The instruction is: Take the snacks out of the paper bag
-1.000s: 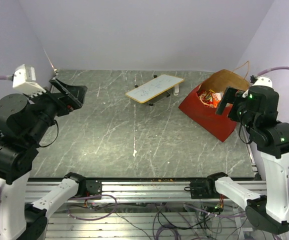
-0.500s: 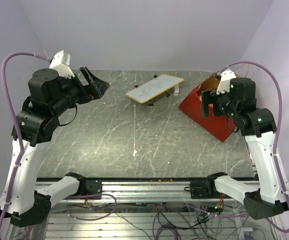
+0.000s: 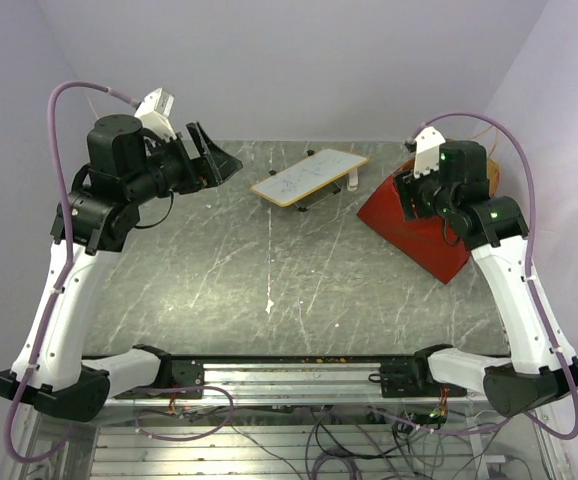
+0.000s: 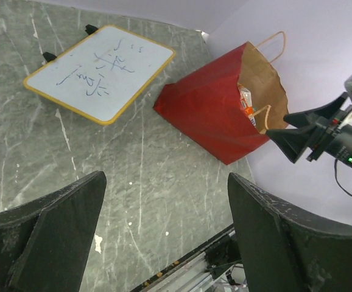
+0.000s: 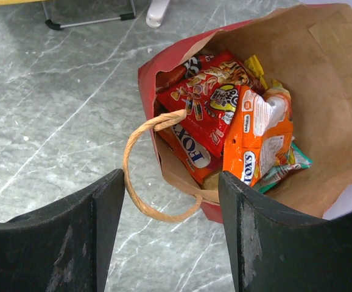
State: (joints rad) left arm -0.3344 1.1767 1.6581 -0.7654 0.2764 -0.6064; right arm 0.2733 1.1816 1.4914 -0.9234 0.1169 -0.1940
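Both arms aloft, left pincer (image 4: 167,182) and right pincer (image 5: 171,179) agape, empty

Paper bag (image 5: 322,91) mouth gapes wide before right hand (image 5: 171,185). String handle (image 5: 125,159) loops across its near rim; snacks (image 5: 225,115) crowd the inside. Whiteboard (image 3: 309,177) stands left, tabletop (image 3: 269,260) gap between.

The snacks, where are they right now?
In the right wrist view the snacks are inside the paper bag, at the far right of the table beside the whiteboard, with the right gripper over its mouth.

White shells, black joint housings on left arm (image 3: 54,300) and right arm (image 3: 519,290); lilac cables (image 3: 64,100); scuffed black claw fingers (image 5: 60,243).
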